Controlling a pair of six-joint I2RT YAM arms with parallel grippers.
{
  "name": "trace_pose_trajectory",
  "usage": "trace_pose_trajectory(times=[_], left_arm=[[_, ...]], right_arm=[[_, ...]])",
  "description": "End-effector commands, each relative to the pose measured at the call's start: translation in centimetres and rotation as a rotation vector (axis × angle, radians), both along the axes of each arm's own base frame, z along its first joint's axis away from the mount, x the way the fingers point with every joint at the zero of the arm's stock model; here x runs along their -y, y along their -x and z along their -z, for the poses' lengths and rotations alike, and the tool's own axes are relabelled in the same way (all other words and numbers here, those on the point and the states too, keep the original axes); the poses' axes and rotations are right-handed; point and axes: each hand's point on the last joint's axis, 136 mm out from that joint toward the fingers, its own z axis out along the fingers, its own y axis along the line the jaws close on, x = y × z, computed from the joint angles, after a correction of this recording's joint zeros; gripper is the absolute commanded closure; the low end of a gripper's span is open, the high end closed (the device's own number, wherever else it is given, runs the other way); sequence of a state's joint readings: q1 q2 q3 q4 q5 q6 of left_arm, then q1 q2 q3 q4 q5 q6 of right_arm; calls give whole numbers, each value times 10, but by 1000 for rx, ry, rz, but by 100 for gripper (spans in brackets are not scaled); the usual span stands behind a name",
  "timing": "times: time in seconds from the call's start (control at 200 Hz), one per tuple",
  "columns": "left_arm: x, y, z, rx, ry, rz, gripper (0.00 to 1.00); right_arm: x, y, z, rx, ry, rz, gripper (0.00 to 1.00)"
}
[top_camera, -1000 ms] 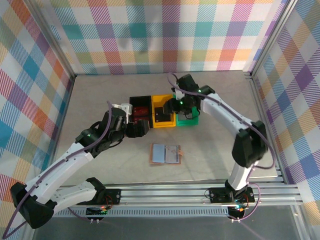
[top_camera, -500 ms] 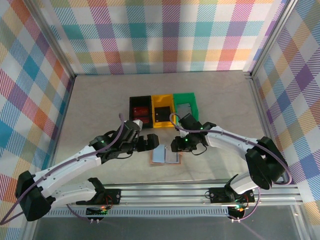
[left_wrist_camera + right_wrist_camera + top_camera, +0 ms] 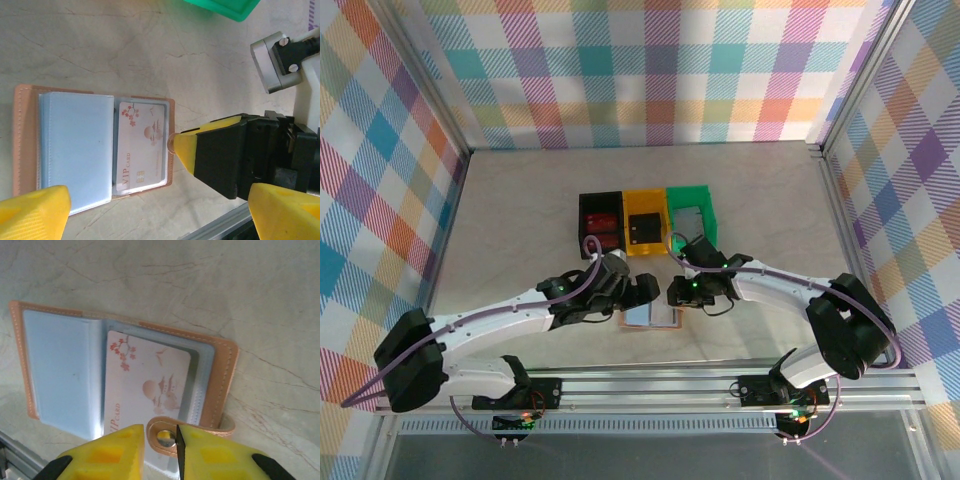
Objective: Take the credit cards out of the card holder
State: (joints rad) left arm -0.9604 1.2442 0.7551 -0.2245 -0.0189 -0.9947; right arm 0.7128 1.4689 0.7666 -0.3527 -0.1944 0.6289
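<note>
Tan leather card holder (image 3: 655,317) is lying spread open and flat on the table (image 3: 520,220), near the front edge, right between the two grippers. My read: we're on the last card. A pale card (image 3: 145,385) with pink blossoms and "VIP CARD" printed on it sits in the pocket on the snap-tab side. The other blue-grey pocket looks empty. Further back, a dark card (image 3: 644,225) lies in the yellow bin (image 3: 648,251) and a grey card (image 3: 690,216) in the green bin (image 3: 692,190).

Right gripper (image 3: 176,440) has its fingers almost together, just a thin dark slit between them, tips right at the snap tab (image 3: 200,422). Can't tell if it's pinching the tab or only pressing on it, but either way it looks like the pin-it-down job. Left gripper (image 3: 159,200) hangs just above the holder with fingers wide, nothing in them.

Orientation: the holder's long axis runs left-right across the table, the fold runs near-far, and the tab points to the robot's right. The card sits the other way, long axis along the fold, slightly skewed in its sleeve.

Next move, I'd guess: the left gripper has to catch a card edge and slide it out while the right holds the leather down. Thin card in a slick sleeve, so a shallow approach matters. Can't make out which edge of the sleeve is open, so no call on pull direction.
</note>
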Motion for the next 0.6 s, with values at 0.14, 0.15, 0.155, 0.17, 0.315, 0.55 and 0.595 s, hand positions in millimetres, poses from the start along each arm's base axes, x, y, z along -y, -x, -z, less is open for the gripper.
trace_pose_trajectory(times=[0.14,0.15,0.155,0.17,0.315,0.55,0.595], left_arm=[[19,-6,6,-22,39,-26,15],[19,-6,7,-24,37,-26,15],[19,-6,8,-24,37,-26,15],[20,-6,8,-27,39,-28,17],[29,-7,17,-49,71,-32,24],[33,-6,36,-85,51,-33,35],[30,-6,40,-86,36,-40,38]], right_arm=[[12,-2,15,4,57,58,78],[12,-2,15,2,57,58,79],[12,-2,15,1,57,59,79],[12,-2,16,0,58,60,79],[14,-2,19,-1,62,64,79],[13,-2,24,-6,64,69,79],[14,-1,25,-9,66,69,79]])
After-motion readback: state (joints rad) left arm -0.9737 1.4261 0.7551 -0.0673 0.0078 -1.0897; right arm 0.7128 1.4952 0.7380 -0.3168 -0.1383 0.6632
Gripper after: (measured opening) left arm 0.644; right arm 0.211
